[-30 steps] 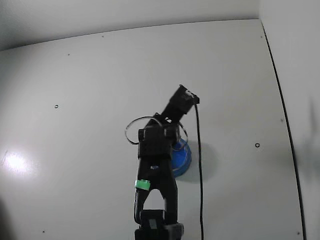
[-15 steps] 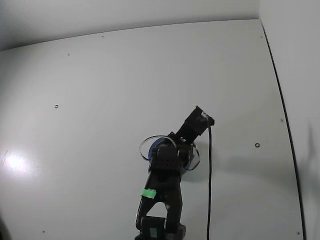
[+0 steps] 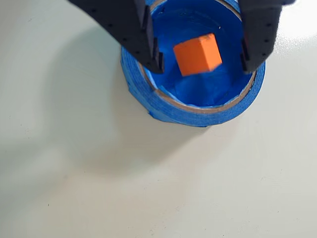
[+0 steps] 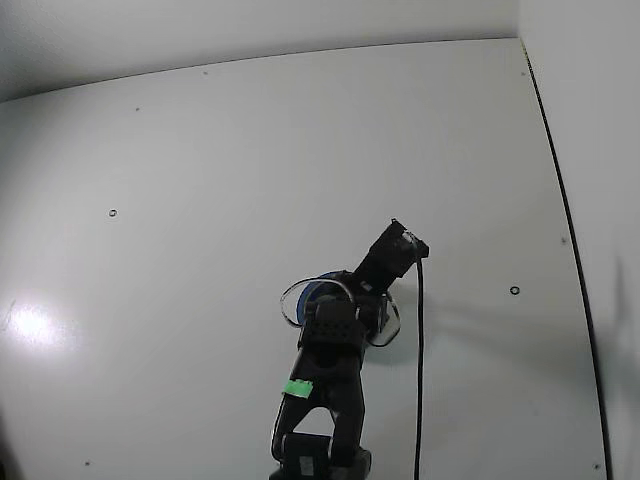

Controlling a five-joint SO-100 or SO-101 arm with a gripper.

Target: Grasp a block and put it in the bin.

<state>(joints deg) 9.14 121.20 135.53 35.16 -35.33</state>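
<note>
Wrist view puts our gripper (image 3: 200, 62) right over the bin (image 3: 198, 111): the two black fingers (image 3: 133, 29) stand wide apart, one over each side of the bin's rim, and they grip nothing. Between them, lower down, the orange block (image 3: 197, 53) sits inside the bin, and we see clear blue on both sides of it, so neither finger touches it. It looks tilted a little; whether it has settled on the bin's floor or is just dropping we cannot tell for sure.

Outward from the bin there is only the pale table (image 3: 99, 188), with the bin's soft shadow lying beside it.

From the fixed view we make out little more: the black arm (image 4: 330, 370) hides nearly all of the bin, leaving a thin blue arc (image 4: 318, 286) at its edge, and the block is not visible there.

We judge the task all but finished: the block is in the bin and released. What remains, as we see it, is lifting clear of the bin without knocking its rim.
</note>
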